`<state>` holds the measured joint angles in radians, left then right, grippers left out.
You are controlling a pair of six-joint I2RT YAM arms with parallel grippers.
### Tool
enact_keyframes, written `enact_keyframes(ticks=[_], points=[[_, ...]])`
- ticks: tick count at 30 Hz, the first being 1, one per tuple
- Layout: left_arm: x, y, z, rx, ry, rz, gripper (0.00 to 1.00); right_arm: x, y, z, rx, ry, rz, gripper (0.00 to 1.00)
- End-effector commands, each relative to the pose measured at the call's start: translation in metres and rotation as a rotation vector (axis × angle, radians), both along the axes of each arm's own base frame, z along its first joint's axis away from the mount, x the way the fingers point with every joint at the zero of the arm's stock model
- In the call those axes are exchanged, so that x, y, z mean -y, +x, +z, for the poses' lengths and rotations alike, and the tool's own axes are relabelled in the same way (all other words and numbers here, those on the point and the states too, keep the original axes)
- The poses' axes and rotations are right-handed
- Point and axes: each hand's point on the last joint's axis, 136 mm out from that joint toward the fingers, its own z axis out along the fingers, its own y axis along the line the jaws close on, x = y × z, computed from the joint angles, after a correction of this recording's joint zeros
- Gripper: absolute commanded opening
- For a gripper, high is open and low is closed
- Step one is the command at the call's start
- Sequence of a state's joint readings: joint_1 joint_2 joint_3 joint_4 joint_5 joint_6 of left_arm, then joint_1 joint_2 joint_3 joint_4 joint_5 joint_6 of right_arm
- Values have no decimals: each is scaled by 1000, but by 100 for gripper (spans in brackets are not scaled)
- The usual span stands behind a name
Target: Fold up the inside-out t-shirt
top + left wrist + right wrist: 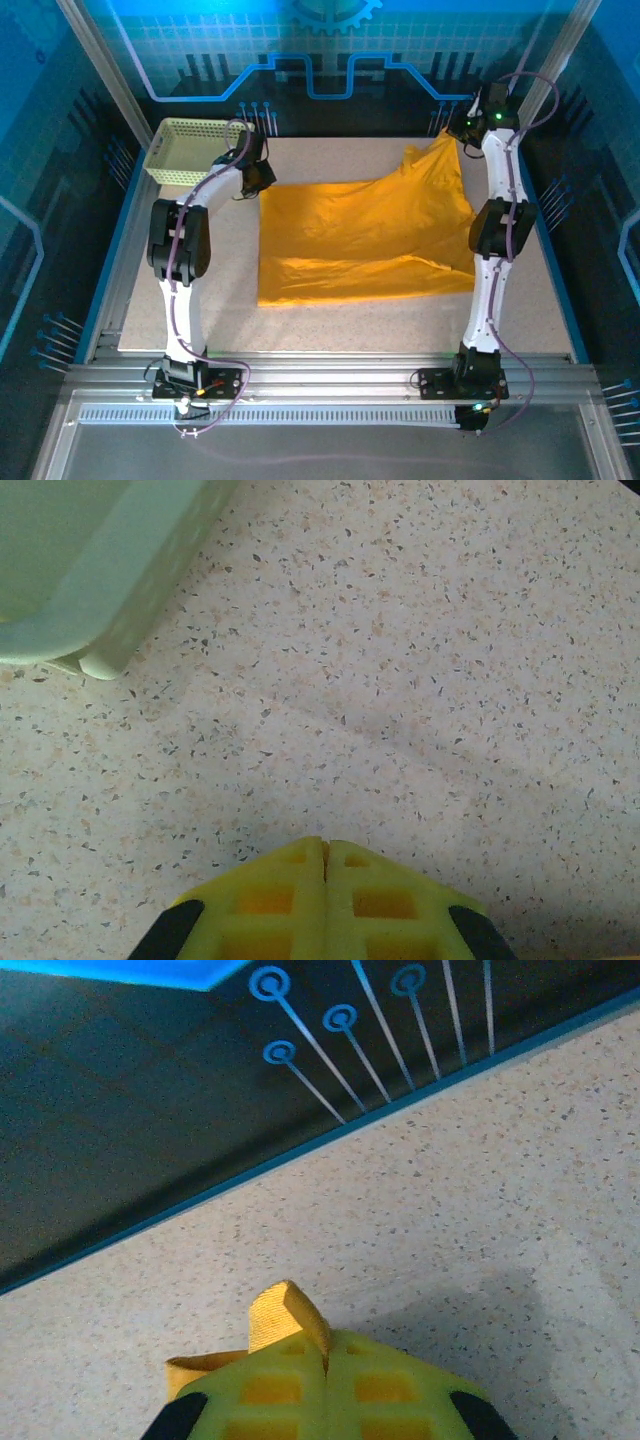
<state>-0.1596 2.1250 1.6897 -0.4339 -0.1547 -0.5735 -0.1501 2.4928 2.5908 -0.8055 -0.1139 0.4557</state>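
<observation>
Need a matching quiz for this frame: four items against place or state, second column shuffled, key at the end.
Column one
1. t-shirt
2. mesh basket
3. left gripper
4. right gripper

Column two
A. shut on a pinch of the t-shirt
B. sits at the far-left corner of the table
C. shut on the far-left corner of the t-shirt
D. spread across the middle of the table, far-right corner raised

Pairs: 1-D, 2-B, 3-C, 4-A
</observation>
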Motion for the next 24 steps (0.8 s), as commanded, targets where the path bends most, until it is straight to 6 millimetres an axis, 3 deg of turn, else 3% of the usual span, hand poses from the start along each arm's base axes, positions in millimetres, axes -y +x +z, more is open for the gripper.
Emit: enact_keyframes(ticks=[1, 7, 12, 19, 24], points=[[0, 5, 25, 56, -27, -15, 0, -8, -5, 19, 28, 48, 27, 0], [3, 7, 37, 79, -46, -41, 0, -16, -19, 48, 54, 57, 52, 0], [6, 1, 46, 104, -65, -58, 0, -13, -44, 66, 76, 35, 27, 0], [4, -21, 46, 112, -84, -51, 0, -8, -88, 62, 77, 42, -16, 0], [2, -45, 44, 122, -107, -36, 0, 9, -131, 59, 72, 70, -94, 0]])
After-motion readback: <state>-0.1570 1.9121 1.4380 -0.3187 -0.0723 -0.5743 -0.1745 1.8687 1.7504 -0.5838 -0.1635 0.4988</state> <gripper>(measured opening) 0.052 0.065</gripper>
